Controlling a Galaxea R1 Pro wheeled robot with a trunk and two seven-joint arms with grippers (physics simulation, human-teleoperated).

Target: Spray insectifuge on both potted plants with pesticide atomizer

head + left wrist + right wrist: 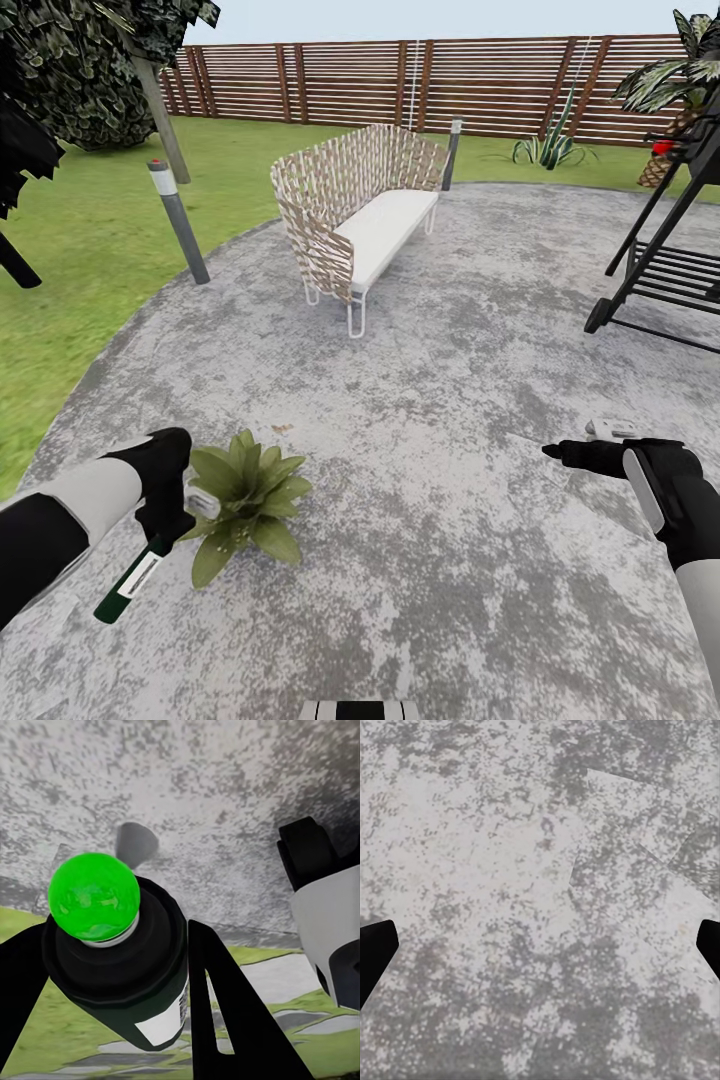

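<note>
The pesticide atomizer [130, 585] is a dark green bottle with a white label band, hanging tilted down and outward from my left gripper [165, 520], which is shut on it. In the left wrist view the atomizer [112, 945] fills the space between the left gripper's [120, 975] dark fingers, and its round top shows bright green. One potted plant [245, 500], a low rosette of pointed green leaves, sits on the grey patio [420, 500] right beside that hand. My right gripper [552, 452] hovers open over bare paving, and in the right wrist view the right gripper [540, 952] has its fingertips far apart.
A wicker bench [360, 215] with a white seat stands ahead at mid-patio. A grey post [180, 225] marks the grass edge on the left. A black metal frame [670, 270] occupies the right. A small white object [612, 428] lies by my right hand. The brown fence [400, 85] closes the back.
</note>
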